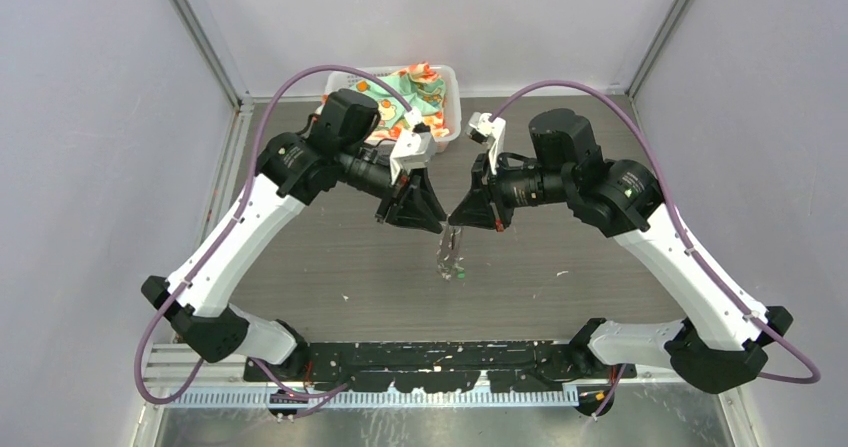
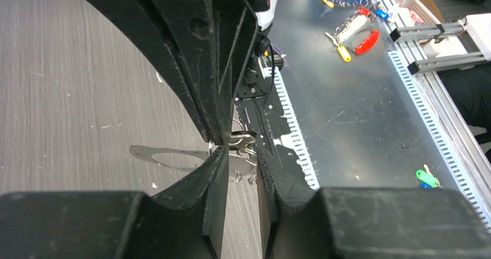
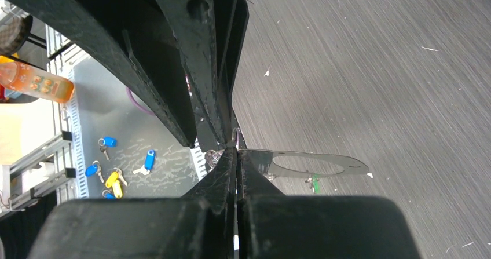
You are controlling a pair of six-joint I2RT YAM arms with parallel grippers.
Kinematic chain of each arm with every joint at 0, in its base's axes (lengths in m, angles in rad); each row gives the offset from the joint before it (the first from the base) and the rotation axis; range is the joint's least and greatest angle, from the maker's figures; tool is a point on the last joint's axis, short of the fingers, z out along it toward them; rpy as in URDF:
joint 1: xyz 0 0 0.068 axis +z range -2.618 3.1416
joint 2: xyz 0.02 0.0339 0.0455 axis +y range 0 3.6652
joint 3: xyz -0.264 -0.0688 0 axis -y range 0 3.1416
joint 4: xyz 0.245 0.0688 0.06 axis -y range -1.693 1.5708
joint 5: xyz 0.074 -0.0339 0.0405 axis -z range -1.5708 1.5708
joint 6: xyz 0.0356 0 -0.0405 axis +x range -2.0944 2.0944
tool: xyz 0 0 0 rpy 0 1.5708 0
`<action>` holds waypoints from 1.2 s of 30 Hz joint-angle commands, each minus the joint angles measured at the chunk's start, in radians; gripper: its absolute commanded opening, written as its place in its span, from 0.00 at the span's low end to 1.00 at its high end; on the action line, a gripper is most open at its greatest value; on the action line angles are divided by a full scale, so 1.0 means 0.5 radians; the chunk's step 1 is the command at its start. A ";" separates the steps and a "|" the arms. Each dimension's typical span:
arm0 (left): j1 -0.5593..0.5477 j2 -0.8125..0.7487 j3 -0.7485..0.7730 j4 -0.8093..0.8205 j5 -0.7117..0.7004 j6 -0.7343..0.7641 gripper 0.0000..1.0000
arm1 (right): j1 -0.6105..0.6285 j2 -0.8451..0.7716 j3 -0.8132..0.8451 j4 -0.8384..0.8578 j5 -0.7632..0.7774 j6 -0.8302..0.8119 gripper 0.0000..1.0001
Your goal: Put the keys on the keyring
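The keyring [image 3: 341,161] is a thin flat silver loop with an oval opening, hanging down above the table; it also shows in the left wrist view [image 2: 151,153]. My right gripper [image 3: 236,150] is shut on its near end. Fine wire rings [image 2: 245,138] sit at that end, between the tips of my left gripper [image 2: 242,154], whose jaws stand a little apart. Both grippers meet tip to tip over mid-table, left [image 1: 438,226] and right [image 1: 453,221]. A green-headed key [image 3: 314,183] shows just under the loop, also seen from above [image 1: 461,276]; whether it hangs or lies I cannot tell.
A white basket [image 1: 453,107] of colourful items stands at the back centre. Beyond the table's near edge runs a toothed rail [image 1: 400,398] and a metal shelf with loose blue and yellow key tags [image 3: 116,175], more tags [image 2: 353,36] and an orange bottle [image 3: 35,79].
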 commanded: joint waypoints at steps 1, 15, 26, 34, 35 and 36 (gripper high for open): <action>-0.039 0.024 0.105 -0.210 -0.109 0.207 0.26 | -0.005 0.018 0.147 -0.049 -0.085 -0.064 0.01; -0.053 -0.034 0.155 -0.157 -0.194 0.214 0.27 | -0.002 0.061 0.212 -0.136 -0.127 -0.106 0.01; -0.061 -0.017 0.115 -0.117 -0.244 0.284 0.28 | 0.001 0.089 0.237 -0.113 -0.186 -0.088 0.01; -0.080 0.019 0.143 -0.142 -0.245 0.314 0.19 | 0.011 0.112 0.242 -0.112 -0.196 -0.087 0.01; -0.084 0.029 0.152 -0.171 -0.244 0.327 0.18 | 0.011 0.118 0.245 -0.111 -0.195 -0.088 0.01; -0.091 0.036 0.165 -0.204 -0.241 0.345 0.17 | 0.010 0.117 0.246 -0.112 -0.196 -0.088 0.01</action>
